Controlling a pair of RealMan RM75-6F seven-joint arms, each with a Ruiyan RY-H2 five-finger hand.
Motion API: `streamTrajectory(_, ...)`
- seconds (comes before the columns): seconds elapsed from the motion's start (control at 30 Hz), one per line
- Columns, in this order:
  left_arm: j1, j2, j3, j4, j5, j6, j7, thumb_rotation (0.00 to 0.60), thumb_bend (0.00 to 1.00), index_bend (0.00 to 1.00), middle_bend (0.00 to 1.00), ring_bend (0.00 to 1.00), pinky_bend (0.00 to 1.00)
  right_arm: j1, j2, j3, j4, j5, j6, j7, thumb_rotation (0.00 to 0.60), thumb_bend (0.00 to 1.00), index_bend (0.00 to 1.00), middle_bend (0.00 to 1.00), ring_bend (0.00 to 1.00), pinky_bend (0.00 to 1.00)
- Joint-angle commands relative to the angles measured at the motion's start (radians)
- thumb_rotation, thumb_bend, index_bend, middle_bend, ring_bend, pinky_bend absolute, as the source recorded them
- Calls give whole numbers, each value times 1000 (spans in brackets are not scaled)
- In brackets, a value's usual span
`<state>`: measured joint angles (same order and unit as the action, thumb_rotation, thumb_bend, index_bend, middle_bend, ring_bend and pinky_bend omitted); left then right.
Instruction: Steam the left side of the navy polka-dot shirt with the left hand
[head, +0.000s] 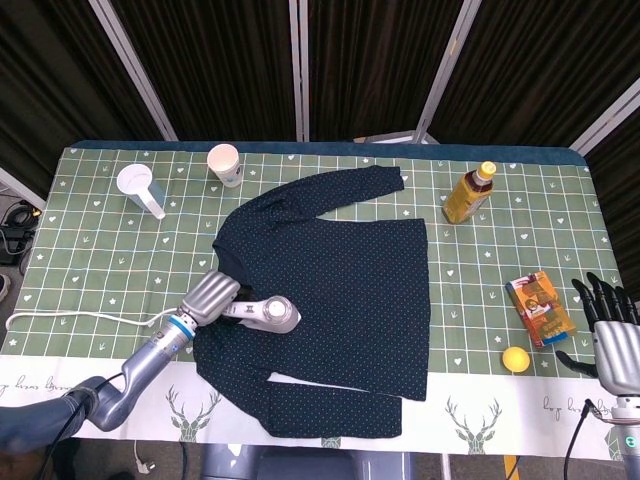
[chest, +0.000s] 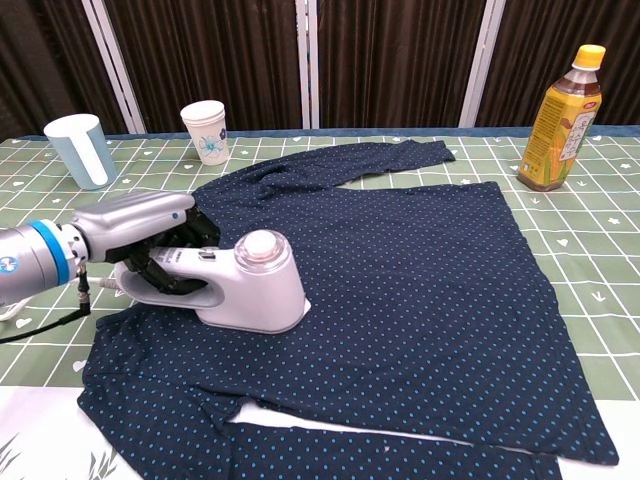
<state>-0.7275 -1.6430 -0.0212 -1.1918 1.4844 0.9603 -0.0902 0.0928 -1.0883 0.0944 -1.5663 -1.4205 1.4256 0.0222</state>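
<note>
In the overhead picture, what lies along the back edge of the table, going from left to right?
Blue cup → paper cup → shirt sleeve → bottle.

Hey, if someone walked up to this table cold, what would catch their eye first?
Probably the navy shirt spread flat across the middle of the table, with the left hand gripping a white steamer that sits on its left side. After that, the amber bottle standing at the far right, beyond the shirt.
</note>
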Motion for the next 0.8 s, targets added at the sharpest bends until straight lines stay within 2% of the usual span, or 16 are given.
streamTrajectory(0.03,-6,-9,-2,-9,6,-1,7,600,719,927,845,806,973,0,1,0,0,0,1,1,600,0,0,0,0,0)
streamTrajectory(0.5,-46,-93,-33,-71,-2,-28,99,600,720,927,845,806,973,-2,6,-1,-2,2,-2,8,600,0,0,0,0,0)
streamTrajectory(0.8,-52,-117,-34,-78,-16,-43,135,600,720,927,844,806,971,-2,6,0,1,6,-5,8,600,0,0,0,0,0)
